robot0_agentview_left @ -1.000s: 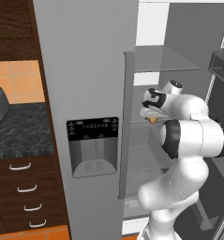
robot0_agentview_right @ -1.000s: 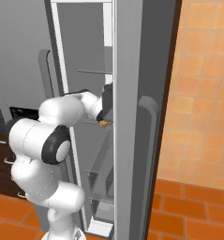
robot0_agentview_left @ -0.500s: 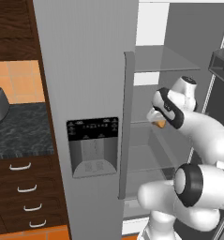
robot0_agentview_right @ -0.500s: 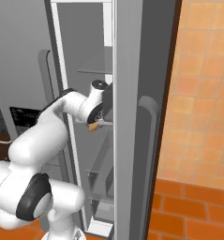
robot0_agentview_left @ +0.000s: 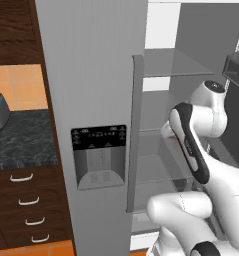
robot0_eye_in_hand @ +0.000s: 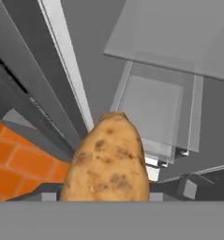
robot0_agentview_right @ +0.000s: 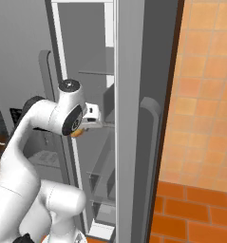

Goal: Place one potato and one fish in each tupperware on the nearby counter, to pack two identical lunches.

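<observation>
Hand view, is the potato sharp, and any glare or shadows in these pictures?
Hand view: potato sharp, evenly lit, no glare. Left base view: flat light, soft shading on the fridge. Right base view: wall tiles slightly soft, no hard shadows.

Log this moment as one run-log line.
stage: carrying potato out of open fridge | gripper: shut on potato | counter: left of fridge | fish: unseen

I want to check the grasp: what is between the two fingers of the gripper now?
A brown potato sits in the gripper, seen in the hand view, above the fridge shelves.
</observation>
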